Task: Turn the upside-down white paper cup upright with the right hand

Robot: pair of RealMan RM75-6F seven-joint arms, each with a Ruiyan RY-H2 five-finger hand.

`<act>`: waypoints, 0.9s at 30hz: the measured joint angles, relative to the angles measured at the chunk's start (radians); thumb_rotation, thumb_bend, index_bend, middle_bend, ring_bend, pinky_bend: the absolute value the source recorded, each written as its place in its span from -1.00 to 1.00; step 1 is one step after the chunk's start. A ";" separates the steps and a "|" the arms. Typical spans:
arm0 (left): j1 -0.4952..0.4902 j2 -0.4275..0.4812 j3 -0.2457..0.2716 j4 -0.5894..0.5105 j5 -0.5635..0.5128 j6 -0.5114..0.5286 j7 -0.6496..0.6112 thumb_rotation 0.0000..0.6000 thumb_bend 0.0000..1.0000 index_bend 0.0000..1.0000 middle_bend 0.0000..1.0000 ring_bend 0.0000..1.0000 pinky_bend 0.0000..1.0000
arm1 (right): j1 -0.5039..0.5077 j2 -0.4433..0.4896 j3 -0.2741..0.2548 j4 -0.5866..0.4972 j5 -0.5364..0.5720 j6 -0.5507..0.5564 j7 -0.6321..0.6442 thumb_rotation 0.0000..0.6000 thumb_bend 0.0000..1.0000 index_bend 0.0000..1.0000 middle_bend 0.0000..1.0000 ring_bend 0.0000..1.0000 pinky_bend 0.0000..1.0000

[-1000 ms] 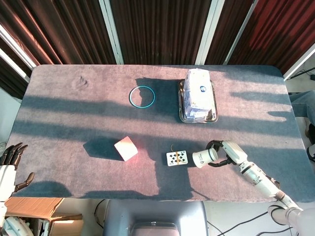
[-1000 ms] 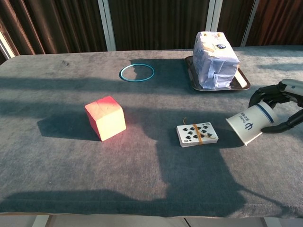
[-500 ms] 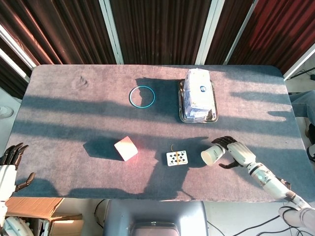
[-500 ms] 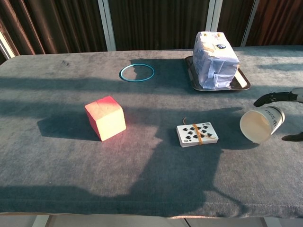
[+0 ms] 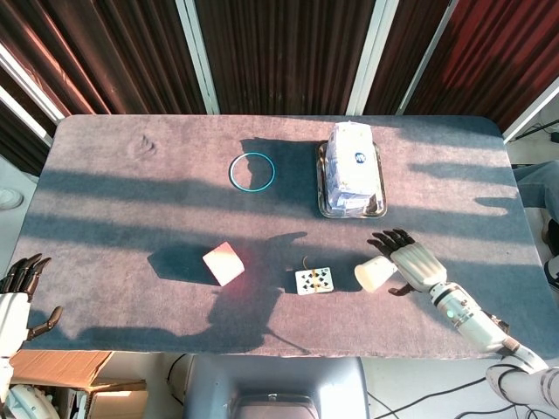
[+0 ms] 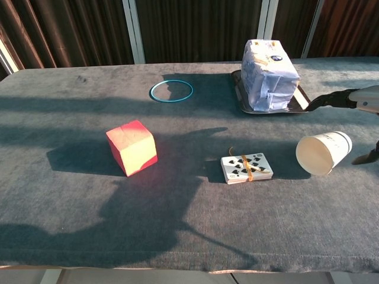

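Left hand (image 5: 19,297): at the far left edge of the head view, off the tabletop, dark fingers apart, holding nothing.
Tabletop (image 5: 131,201): grey cloth surface, crossed by bands of sun and shadow.
Pink cube (image 5: 224,263): left of centre, standing alone, lit on its near faces.
Teal ring (image 5: 251,171): flat on the cloth, toward the far side, left of the tray.
Playing cards (image 5: 313,280): banded deck, face up, between the cube and the cup, close to the near edge.
Metal tray (image 6: 302,98): far side, right of the ring, carrying the wrapped package.
Wrapped package (image 5: 352,166): white, bulky, sitting in the tray.
White paper cup (image 6: 323,152): lying on its side just right of the cards, open mouth turned toward the near edge, blue print on its wall.
Right hand (image 5: 413,260): just beside the cup on its right, fingers spread wide, clasping nothing; whether a fingertip touches the cup cannot be told.
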 measured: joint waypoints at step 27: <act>0.003 0.005 0.000 -0.004 -0.003 0.001 -0.006 1.00 -0.44 -0.74 -0.84 -0.87 -0.50 | 0.015 -0.132 0.029 0.103 0.019 0.012 0.001 1.00 -0.46 0.44 -0.03 -0.04 0.01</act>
